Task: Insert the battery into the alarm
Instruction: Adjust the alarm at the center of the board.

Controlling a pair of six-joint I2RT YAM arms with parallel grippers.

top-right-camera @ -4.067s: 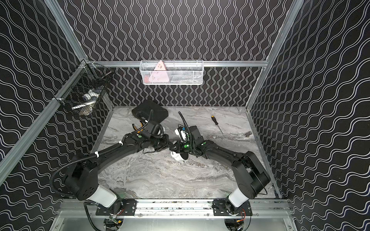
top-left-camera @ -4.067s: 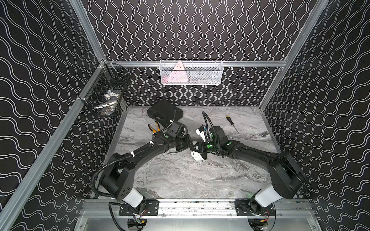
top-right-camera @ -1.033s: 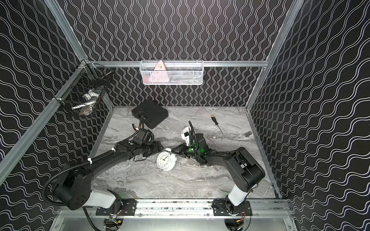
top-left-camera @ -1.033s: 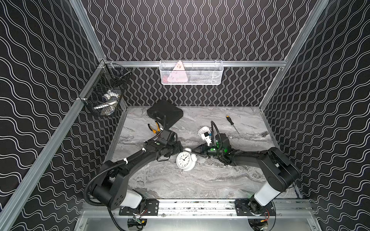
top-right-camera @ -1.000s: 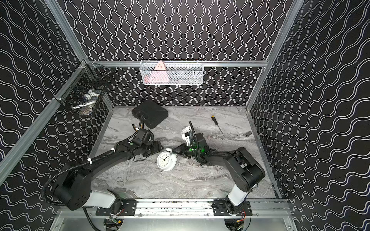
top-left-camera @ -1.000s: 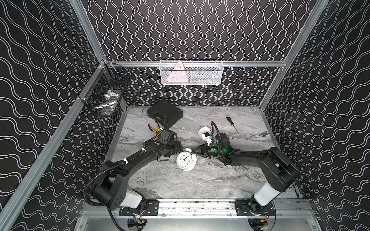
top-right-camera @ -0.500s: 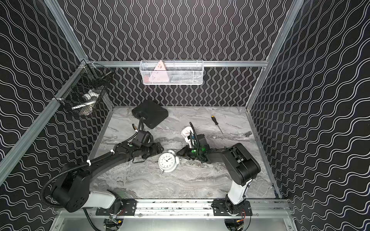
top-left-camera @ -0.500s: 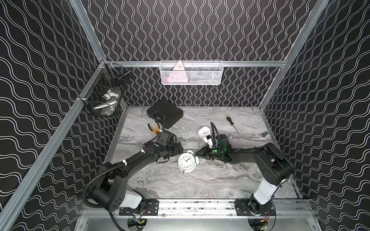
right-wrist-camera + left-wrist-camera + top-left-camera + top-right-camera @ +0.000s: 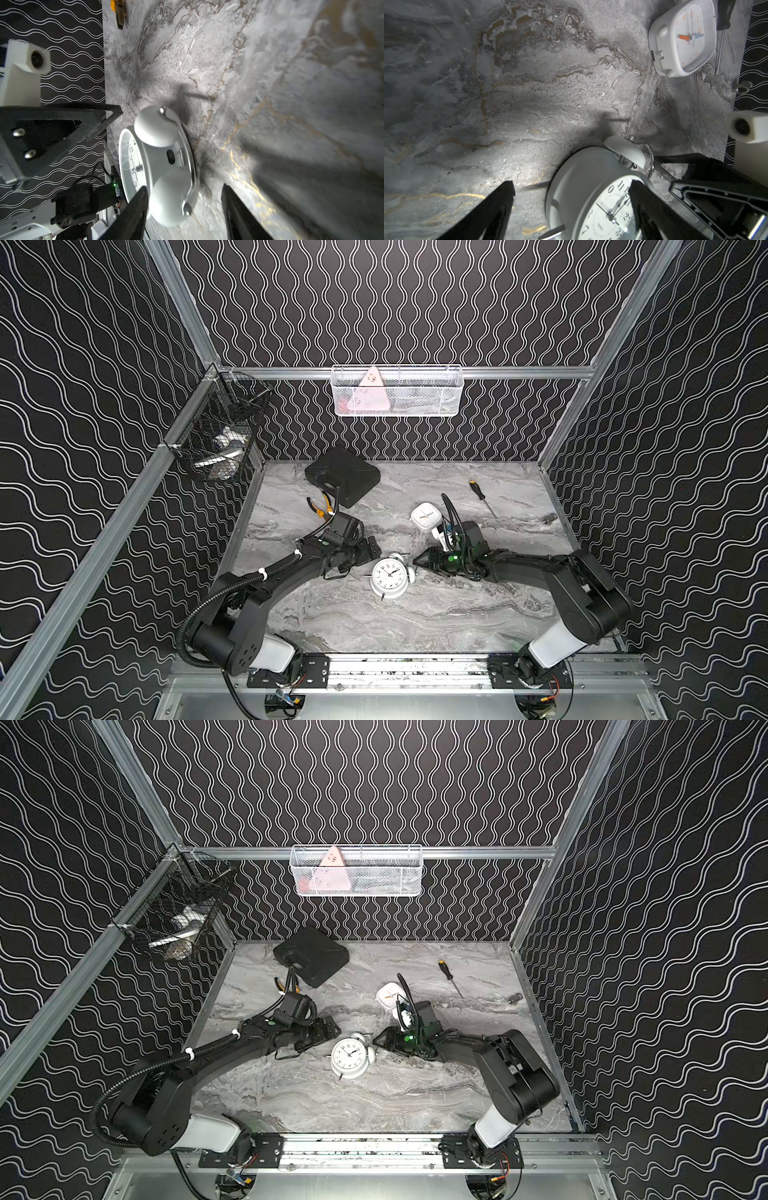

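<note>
Right, my left gripper [image 9: 368,551] sits low over the table [image 9: 415,614], fingers [image 9: 500,207] spread wide and holding nothing. Just beside it lies the round clock [image 9: 388,577], flat on its back, dial up. In the left wrist view one finger crosses the edge of the dial, and I cannot tell whether it touches. My right gripper [image 9: 420,562] comes in from the other side, jaws parted too, nothing clamped. Its tips point at the clock's two bells [image 9: 158,128]. In the right wrist view one finger lies against the outline of the nearer bell, and I cannot tell whether they touch. So the clock rests between my two grippers near the middle of the table, bells towards the right one, feet towards the front rail.

Moving outward: behind my right wrist a square clock [image 9: 424,516] lies face up. Beyond that lies a screwdriver [image 9: 482,497], tip towards the front and slightly right. Near the right wall sits a small grey cylinder [image 9: 549,518], well apart from both clocks; whether that is the battery I cannot tell. Behind my left arm lie pliers [image 9: 320,506], and past them a black case [image 9: 343,477] by the back wall. A white basket [image 9: 397,391] hangs on the back rail, a black basket [image 9: 216,443] on the left rail.
</note>
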